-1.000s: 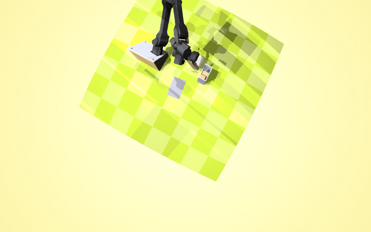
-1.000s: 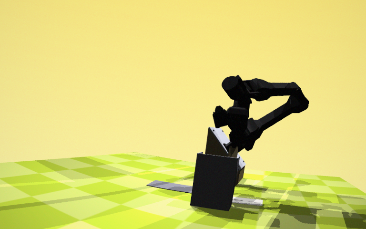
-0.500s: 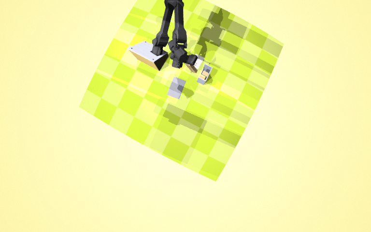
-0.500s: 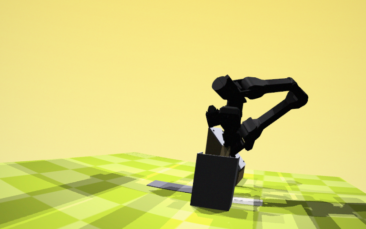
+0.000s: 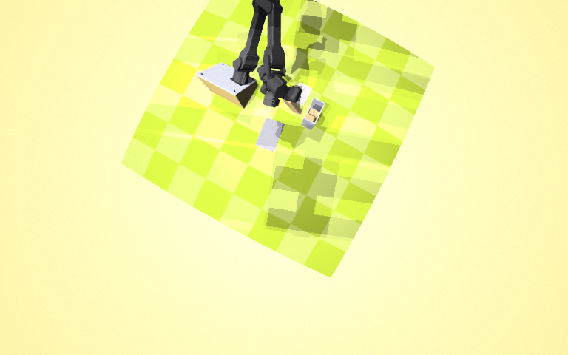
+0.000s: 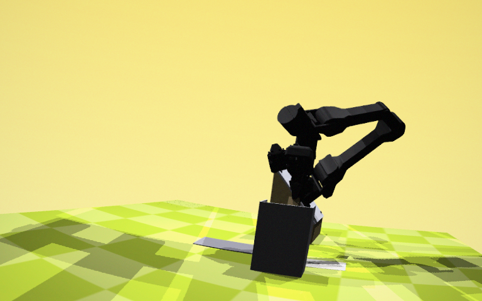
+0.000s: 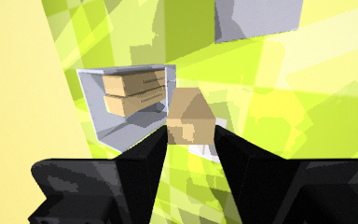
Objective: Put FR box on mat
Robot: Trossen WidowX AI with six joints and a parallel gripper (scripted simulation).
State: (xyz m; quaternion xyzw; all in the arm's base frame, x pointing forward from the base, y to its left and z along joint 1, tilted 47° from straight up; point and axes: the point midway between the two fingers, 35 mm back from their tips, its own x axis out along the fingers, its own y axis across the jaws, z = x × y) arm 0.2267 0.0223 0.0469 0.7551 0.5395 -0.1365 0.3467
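Pale yellow surrounds a green-and-yellow checkered counter [image 5: 234, 205] [image 6: 117, 280] [image 7: 280, 135], which is crossed by bands of shadow. In the top view its left, right and bottom corners show, while the top corner is cut off by the frame. Near the upper-left edge sits the wedge-shaped base [image 5: 215, 76], pale on top and brown on its sides, and the black arm [image 5: 274, 35] [image 6: 362, 113] rises from it and folds back over the counter.

The gripper [image 5: 294, 95] [image 6: 300, 198] [image 7: 190, 130] is closed on a tan box [image 5: 294, 107] [image 7: 191, 131], one dark finger against each side in the wrist view. This box is held above the counter, outside the bin [image 5: 308, 125] [image 6: 280, 239] [image 7: 89, 105], with its end toward the wrist camera. No letters can be read on its visible faces, so whether it is the FR box cannot be told.

Between the grey mat and the counter's right corner, the bin stands upright, holding two more tan boxes [image 5: 312, 115] [image 7: 132, 93] side by side. Their dark side markings are too small to read. The grey mat [image 5: 268, 135] [image 6: 221, 244] [image 7: 258, 19] lies flat, closer to the lower-left edge than the bin is, and the held box is apart from it. A white card [image 5: 306, 91] [image 6: 328, 266] [image 7: 203, 150] lies flat beside the bin, toward the upper-right edge, partly hidden by the gripper from above.
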